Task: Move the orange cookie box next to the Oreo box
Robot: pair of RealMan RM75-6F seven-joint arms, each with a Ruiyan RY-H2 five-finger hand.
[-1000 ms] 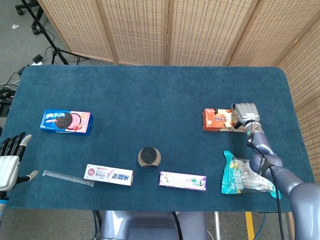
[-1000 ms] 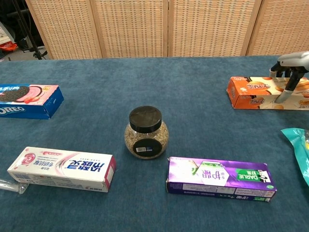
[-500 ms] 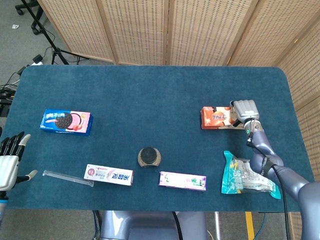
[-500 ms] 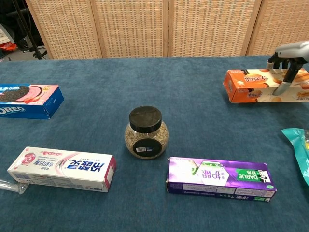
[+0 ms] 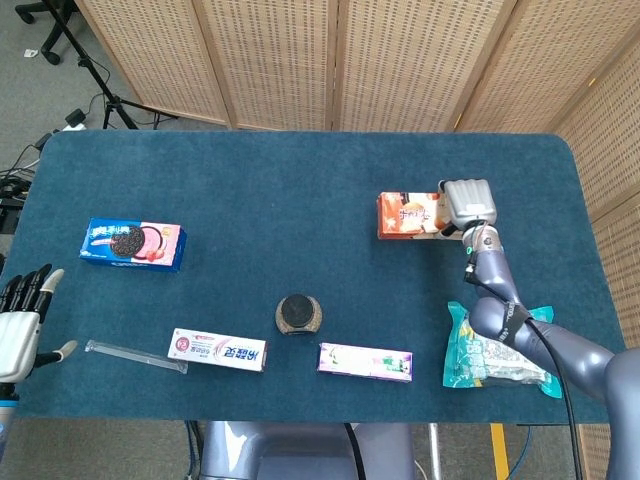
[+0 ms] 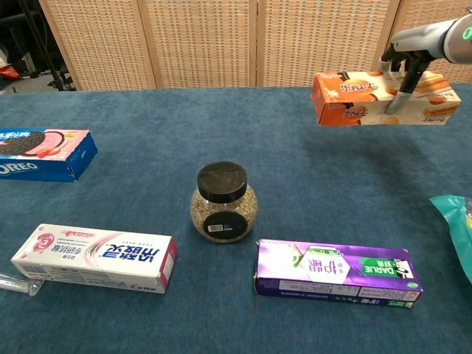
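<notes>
my left hand [image 5: 18, 325] waits at the far left edge of the bench [image 5: 300, 180], its fingers spread and holding nothing; only the head view shows it. the oreo box [image 5: 132, 244] lies near it on the left side, in the same place as a second ago, and this is where i must go. the toothpaste box [image 6: 94, 259], the jar [image 6: 224, 200] and the purple box [image 6: 335, 271] in the front row have not moved either.

what changed is on the right. the orange cookie box [image 6: 372, 96] was lying on the bench one second ago; now my right hand [image 5: 467, 205] holds it by its middle, fingers [image 6: 403, 87] closed around it, and it has gone up and a little to the left. so i judge the lift is done and the carry has only begun: the box is well apart from the oreo box, with about a third of the bench between them.

the chest view shows clearly that the orange box hangs in the air, clear of the cloth, and stays about level. the head view cannot tell the height, but it shows the free path across the back of the bench, and the teal bag [image 5: 490, 347] lying under my right forearm
</notes>
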